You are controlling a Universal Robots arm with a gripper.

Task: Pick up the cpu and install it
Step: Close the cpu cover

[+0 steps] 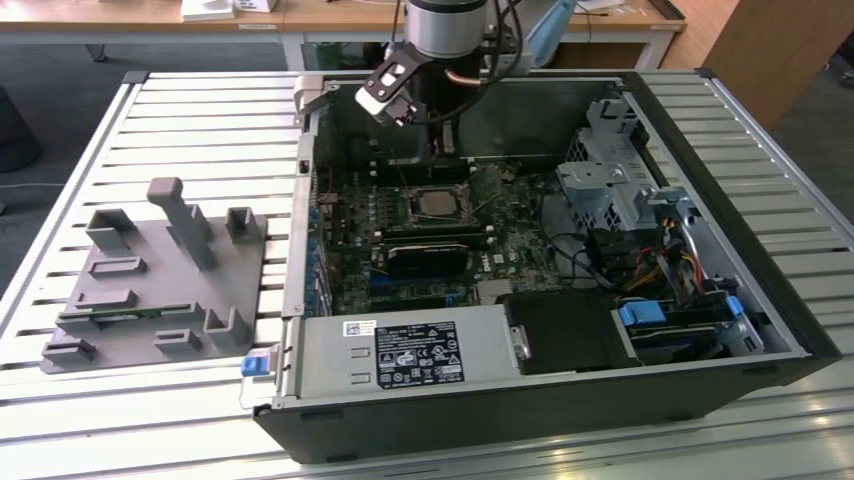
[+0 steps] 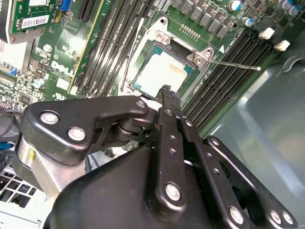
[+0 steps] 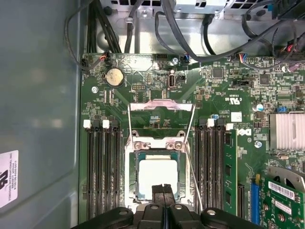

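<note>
CPU (image 3: 157, 177) is lying flat in the socket in the middle of the motherboard (image 3: 224, 90), its pale metal top facing up. It is showing the same way in the second wrist view (image 2: 159, 71), and in the exterior view as a small grey square deep inside the open computer case (image 1: 430, 205).

The gripper (image 3: 163, 189) is hanging right over the near edge of the chip. Its two black fingers are pressing together with only a thin seam between them, and they are gripping nothing. In the second wrist view the joined tips (image 2: 167, 89) are pointing down at the chip's edge; I cannot tell whether they are touching it. From where I am standing, the arm is reaching down into the case (image 1: 747, 250) from above, with the gripper (image 1: 446, 140) hanging above the board.

The socket's metal load plate (image 3: 161, 110) is lying swung open beyond the chip, and the thin lever rod (image 2: 233, 65) is sticking out to one side. Rows of black memory slots (image 3: 102, 167) are flanking the socket on both sides, and a green memory stick (image 3: 230, 167) is sitting in one of them.

A grey fixture tray (image 1: 147, 290) is resting on the slatted table (image 1: 200, 110) at the exterior view's left, well apart from the case.
</note>
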